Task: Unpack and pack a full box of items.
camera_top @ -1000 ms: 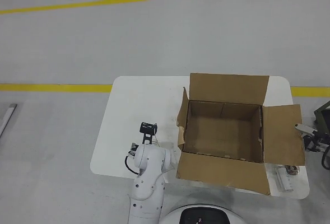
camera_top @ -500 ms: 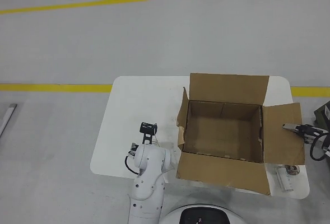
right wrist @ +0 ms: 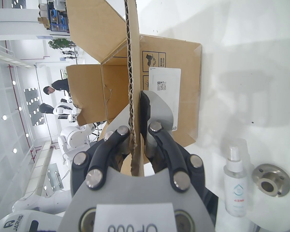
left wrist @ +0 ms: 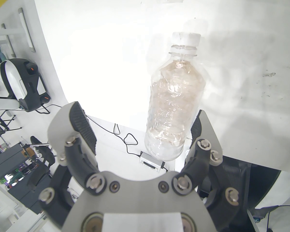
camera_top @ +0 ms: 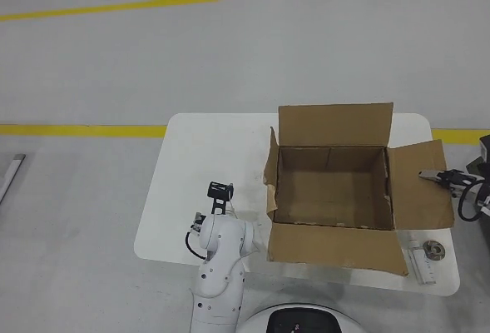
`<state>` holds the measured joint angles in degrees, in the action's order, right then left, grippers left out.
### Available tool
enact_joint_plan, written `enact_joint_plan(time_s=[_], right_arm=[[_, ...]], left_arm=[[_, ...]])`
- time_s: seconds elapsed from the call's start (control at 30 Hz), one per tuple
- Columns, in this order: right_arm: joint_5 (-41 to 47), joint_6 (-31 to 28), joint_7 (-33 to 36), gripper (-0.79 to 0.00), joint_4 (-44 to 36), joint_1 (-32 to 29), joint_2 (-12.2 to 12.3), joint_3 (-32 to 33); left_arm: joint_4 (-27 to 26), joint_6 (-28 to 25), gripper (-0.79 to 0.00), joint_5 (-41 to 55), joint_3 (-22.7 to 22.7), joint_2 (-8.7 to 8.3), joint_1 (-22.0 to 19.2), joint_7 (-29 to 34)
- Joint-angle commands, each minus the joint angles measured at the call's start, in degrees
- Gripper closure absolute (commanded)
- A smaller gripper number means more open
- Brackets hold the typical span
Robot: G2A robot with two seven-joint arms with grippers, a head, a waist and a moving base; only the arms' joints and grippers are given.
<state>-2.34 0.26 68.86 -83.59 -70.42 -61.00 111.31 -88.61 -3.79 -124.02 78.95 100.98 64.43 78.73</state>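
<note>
Open box (camera_top: pixel 334 127) set on counter (camera_top: pixel 207 150), right half. Right flap (camera_top: pixel 418 196) pinched by right jaws. Left jaws spread; bottle (left wrist: pixel 175 102) seen between them, beside one pad.

The box (camera_top: pixel 336 125) has its four flaps splayed outward, mouth open from above; the right flap (camera_top: pixel 415 200) reaches almost to the right edge of the surface (camera_top: pixel 203 150). A spray bottle (camera_top: pixel 418 261) and metal flange (camera_top: pixel 433 249) crowd the near-right corner, and a clear bottle (left wrist: pixel 174 102) sits left of the box.

Brown box (camera_top: pixel 336 125), white table (camera_top: pixel 203 166), clear bottle (left wrist: pixel 176 102)
</note>
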Motion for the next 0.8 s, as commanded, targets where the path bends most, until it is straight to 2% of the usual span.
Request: enact_joint_plan(time_s=[0.0, 0.23, 0.27, 0.3, 0.33, 0.37, 0.4, 0.43, 0.6, 0.73, 0.77], right_arm=[[-0.2, -0.1, 0.0, 0.0, 0.6, 0.7, 0.2, -0.6], [-0.1, -0.8, -0.1, 0.0, 1.6, 1.8, 0.9, -2.1], [-0.1, -0.9, -0.2, -0.068, 1.6, 1.8, 1.0, -2.2], [0.2, -0.8, -0.2, -0.317, 1.5, 1.7, 1.1, -2.2], [0.1, -0.9, -0.2, -0.431, 1.4, 1.5, 1.2, -2.3], [-0.3, -1.1, -0.1, -0.699, 1.1, 1.3, 1.3, -2.3], [-0.2, -1.1, -0.1, -0.699, 0.9, 1.1, 1.4, -2.3], [0.5, -1.2, -0.1, -0.785, 0.7, 0.8, 1.5, -2.1], [1.0, -2.7, -2.1, -0.785, -3.1, -2.0, 2.1, 0.7], [3.3, -5.1, -8.0, -0.785, -9.0, -5.9, 2.1, 4.6], [3.9, -5.8, -10.3, -0.551, -10.7, -7.0, 2.0, 5.7]], left_arm=[[0.0, 0.0, -0.785, 0.0, 0.0, 0.0, 0.0, 0.0], [0.0, 0.0, -0.785, 0.0, 0.0, 0.0, 0.0, 0.0], [0.0, 0.0, -0.785, 0.0, 0.0, 0.0, 0.0, 0.0], [0.0, 0.0, -0.785, 0.0, 0.0, 0.0, 0.0, 0.0], [0.0, 0.0, -0.785, 0.0, 0.0, 0.0, 0.0, 0.0], [0.0, 0.0, -0.785, 0.0, 0.0, 0.0, 0.0, 0.0], [0.0, 0.0, -0.785, 0.0, 0.0, 0.0, 0.0, 0.0], [0.0, 0.0, -0.785, 0.0, 0.0, 0.0, 0.0, 0.0], [0.0, 0.0, -0.785, 0.0, 0.0, 0.0, 0.0, 0.0], [0.0, 0.0, -0.785, 0.0, 0.0, 0.0, 0.0, 0.0], [0.0, 0.0, -0.785, 0.0, 0.0, 0.0, 0.0, 0.0]])
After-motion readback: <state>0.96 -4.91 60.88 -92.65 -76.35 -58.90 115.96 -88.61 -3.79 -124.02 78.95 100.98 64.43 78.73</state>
